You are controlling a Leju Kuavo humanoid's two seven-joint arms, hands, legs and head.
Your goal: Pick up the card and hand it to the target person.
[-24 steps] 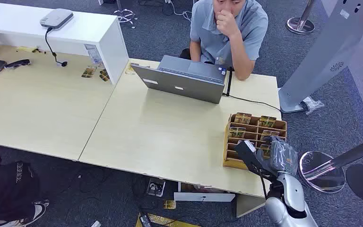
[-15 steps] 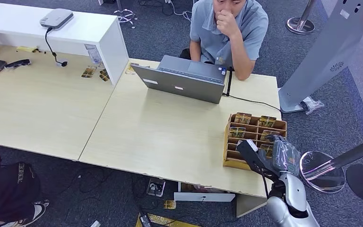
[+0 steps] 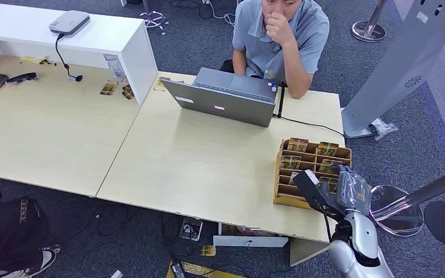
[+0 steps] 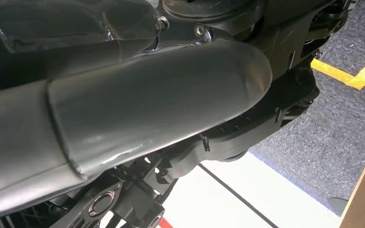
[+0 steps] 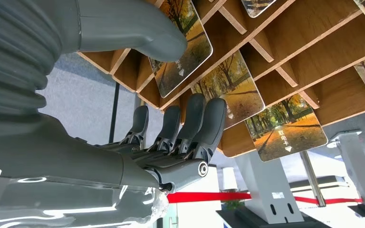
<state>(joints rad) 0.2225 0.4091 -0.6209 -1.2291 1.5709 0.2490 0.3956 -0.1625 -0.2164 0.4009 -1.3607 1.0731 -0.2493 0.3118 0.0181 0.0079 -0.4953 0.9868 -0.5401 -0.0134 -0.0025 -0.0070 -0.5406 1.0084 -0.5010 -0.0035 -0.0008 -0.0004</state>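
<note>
Reaching over the wooden card rack (image 3: 285,180) at the tabletop's (image 3: 208,168) right front corner, the right hand (image 3: 331,190) is holding nothing, its thumb (image 5: 138,28) lying against one card (image 5: 183,45) and its fingers (image 5: 197,126) extending apart from the thumb, beside neighbouring cards in the slots. A person (image 3: 281,40) is sitting at the far edge behind a laptop (image 3: 223,98).

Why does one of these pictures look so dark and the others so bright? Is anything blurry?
Left wrist view: dark, its lens close to shaded black bodywork, with a soft sheen on one curved cover. Right wrist view: bright and sharp; the cards in the wooden rack read clearly, while the right hand has glare below it. Head view: evenly lit, soft shadows, nothing noticeably blurred.
</note>
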